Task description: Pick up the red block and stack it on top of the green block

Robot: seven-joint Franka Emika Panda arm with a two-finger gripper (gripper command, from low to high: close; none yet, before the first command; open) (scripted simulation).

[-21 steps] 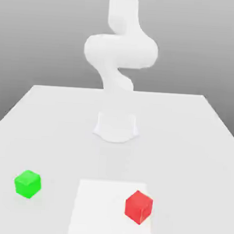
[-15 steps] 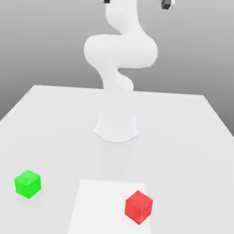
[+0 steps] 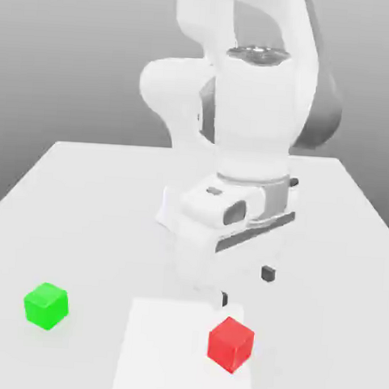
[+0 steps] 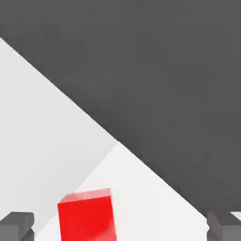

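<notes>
Gripper (image 3: 246, 286): the two dark fingertips stand well apart with nothing between them; in the hand view they sit wide, with open space and the red block showing in the gap. The hand points downward over the near part of the table.

Why it is held so: spread this wide, the fingers look ready to drop on either side of a cube, which reads as an approach to a pick and not a carry.

Red block (image 3: 231, 343): resting on the table, untouched, at about 6 o'clock from the gripper in the exterior view, near but clearly apart, below the fingertips. In the hand view the red block (image 4: 87, 214) lies nearer one fingertip than the other, so the hand seems not yet centred on it.

Pale square patch (image 3: 186, 351): a slightly brighter rectangle on the tabletop; the red block sits on the part of it toward the exterior view's right.

Green block (image 3: 46, 305): on the table (image 3: 100, 200), well apart from the gripper, at roughly 8 o'clock from it, and at 9 o'clock from the red block. It stands bare on top, so the stack is not yet made.

Arm (image 3: 250, 128): its white bulk rises behind the gripper, from the base at the table's middle.

Stage, as I judge it: reaching toward the red block, before any grasp.
</notes>
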